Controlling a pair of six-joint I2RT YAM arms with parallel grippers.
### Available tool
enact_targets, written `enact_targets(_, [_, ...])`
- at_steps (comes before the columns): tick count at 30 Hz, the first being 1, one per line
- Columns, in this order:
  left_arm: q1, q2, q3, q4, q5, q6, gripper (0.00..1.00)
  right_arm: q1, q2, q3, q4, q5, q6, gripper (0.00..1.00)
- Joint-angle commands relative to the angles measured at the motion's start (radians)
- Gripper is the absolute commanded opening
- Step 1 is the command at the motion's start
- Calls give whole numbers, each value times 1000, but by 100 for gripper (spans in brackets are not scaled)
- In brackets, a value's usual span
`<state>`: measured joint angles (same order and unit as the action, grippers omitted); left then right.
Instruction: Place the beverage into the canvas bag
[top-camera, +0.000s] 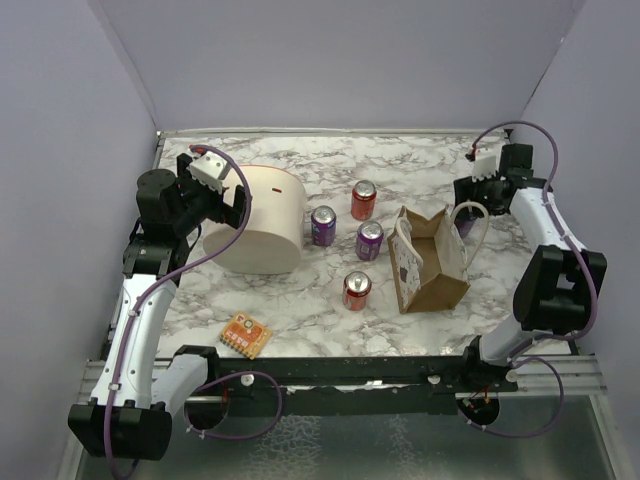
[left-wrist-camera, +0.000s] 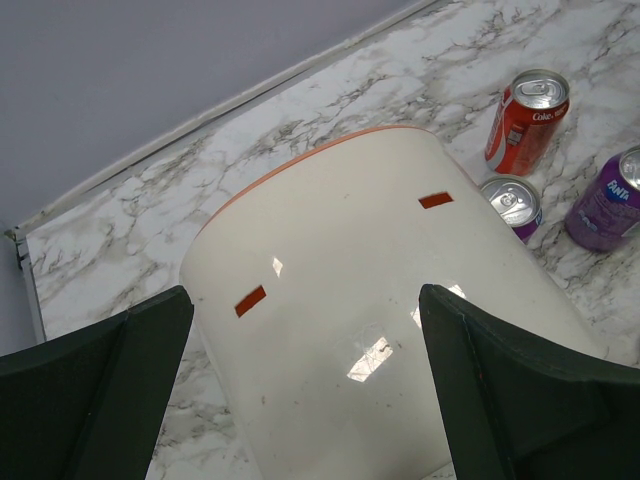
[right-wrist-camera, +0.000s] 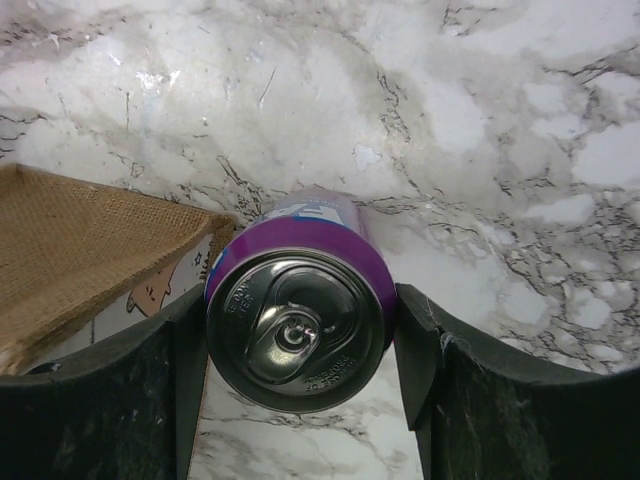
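Observation:
The canvas bag, tan-brown with whitish loop handles, stands open at the right of the marble table; its burlap edge shows in the right wrist view. My right gripper is shut on a purple can, held upright just beyond the bag's far right side. I cannot tell if the can is off the table. My left gripper is open and empty, its fingers spread over the cream tub.
Several cans stand mid-table: a red one, two purple ones, and a red one nearer the front. An orange packet lies at the front left. Walls close off the back and sides.

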<state>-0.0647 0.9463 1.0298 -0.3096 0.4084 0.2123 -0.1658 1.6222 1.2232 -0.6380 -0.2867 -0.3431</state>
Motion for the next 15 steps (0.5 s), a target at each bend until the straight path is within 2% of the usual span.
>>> enact_targets(1, [8,-13,-2,4,36,5,99,-5,-118,142,-17,-16,15,17])
enact_targets(6, [8,-16,-6,11,41,4,99,-5,-182,269,-97,-41,34,1])
enact_targets(11, [8,-18,-12,14,43,5,99,-4,-232,410,-180,-119,43,1])
enact_targets(15, [8,-15,-12,16,42,4,99,-2,-278,472,-244,-253,42,1])
